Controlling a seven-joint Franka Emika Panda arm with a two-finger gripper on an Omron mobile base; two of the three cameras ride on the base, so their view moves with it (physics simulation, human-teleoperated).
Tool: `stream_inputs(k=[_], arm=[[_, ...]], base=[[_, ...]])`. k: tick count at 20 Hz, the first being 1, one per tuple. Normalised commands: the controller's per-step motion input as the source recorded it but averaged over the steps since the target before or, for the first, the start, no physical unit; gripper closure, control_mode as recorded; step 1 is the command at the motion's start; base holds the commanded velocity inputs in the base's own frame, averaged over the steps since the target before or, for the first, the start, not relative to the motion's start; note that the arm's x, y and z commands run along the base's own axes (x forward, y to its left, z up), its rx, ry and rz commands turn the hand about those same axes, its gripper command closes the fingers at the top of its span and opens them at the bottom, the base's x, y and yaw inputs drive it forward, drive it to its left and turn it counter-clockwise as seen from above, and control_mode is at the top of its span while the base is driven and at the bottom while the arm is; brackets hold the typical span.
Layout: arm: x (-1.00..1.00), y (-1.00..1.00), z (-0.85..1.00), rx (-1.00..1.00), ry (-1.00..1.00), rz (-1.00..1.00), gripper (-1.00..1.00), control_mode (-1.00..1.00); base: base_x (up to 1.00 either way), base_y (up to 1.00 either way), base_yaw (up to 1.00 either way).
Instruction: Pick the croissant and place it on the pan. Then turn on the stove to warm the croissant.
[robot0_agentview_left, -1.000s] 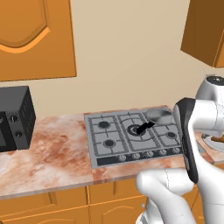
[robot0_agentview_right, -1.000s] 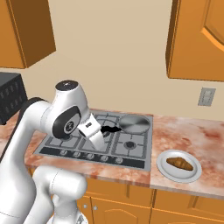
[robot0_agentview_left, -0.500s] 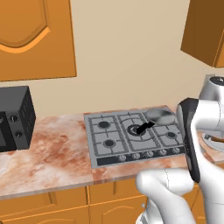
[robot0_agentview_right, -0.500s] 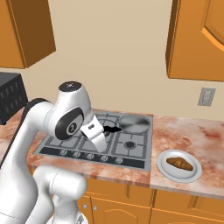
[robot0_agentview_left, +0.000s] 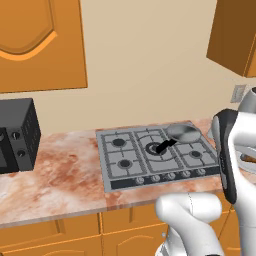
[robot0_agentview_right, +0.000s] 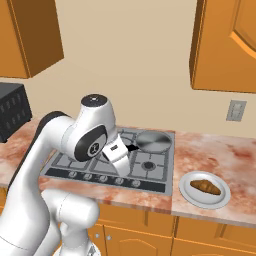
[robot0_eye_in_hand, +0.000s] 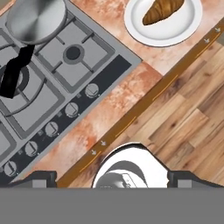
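The croissant (robot0_agentview_right: 206, 186) (robot0_eye_in_hand: 162, 10) lies on a white plate (robot0_agentview_right: 192, 195) (robot0_eye_in_hand: 140, 27) on the counter, right of the stove (robot0_agentview_left: 131, 166) (robot0_agentview_right: 156, 171) (robot0_eye_in_hand: 98, 51). The grey pan (robot0_agentview_left: 183, 132) (robot0_agentview_right: 153, 141) (robot0_eye_in_hand: 36, 19) rests on the stove's back right burner, its black handle (robot0_eye_in_hand: 13, 74) pointing toward the middle burner. My gripper (robot0_eye_in_hand: 114, 178) is open with nothing between its fingertips (robot0_eye_in_hand: 39, 177). It hangs over the counter's front edge, well short of the croissant. The stove's knobs (robot0_eye_in_hand: 72, 109) run along the dark front strip.
A black microwave (robot0_agentview_left: 15, 135) (robot0_agentview_right: 12, 117) stands at the counter's left end. Orange wall cabinets (robot0_agentview_left: 40, 45) (robot0_agentview_right: 225, 45) hang overhead. A wall outlet (robot0_agentview_right: 235, 110) is above the plate. Wooden floor (robot0_eye_in_hand: 188, 113) lies below the counter edge.
The arm has swung a little to the right along the counter front. The gripper stays open. Croissant, plate and pan have not moved.
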Motion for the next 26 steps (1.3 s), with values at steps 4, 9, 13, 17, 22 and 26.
stream_inputs(k=[4, 9, 13, 17, 22, 26], arm=[[0.00, -0.18, 0.00, 0.03, 0.00, -0.05, -1.00, -1.00], [0.00, -0.16, 0.00, 0.02, 0.00, -0.05, -1.00, -1.00], [0.00, -0.08, 0.00, 0.00, 0.00, -0.04, -1.00, -1.00], [0.00, -0.04, 0.00, 0.00, 0.00, -0.04, -1.00, -1.00], [0.00, -0.05, 0.00, 0.00, 0.00, -0.03, -1.00, -1.00], [0.00, -0.05, 0.00, 0.00, 0.00, -0.04, -1.00, -1.00]], base=[[0.00, 0.00, 0.00], [0.00, 0.00, 0.00], [0.00, 0.00, 0.00], [0.00, 0.00, 0.00], [0.00, 0.00, 0.00], [0.00, 0.00, 0.00]])
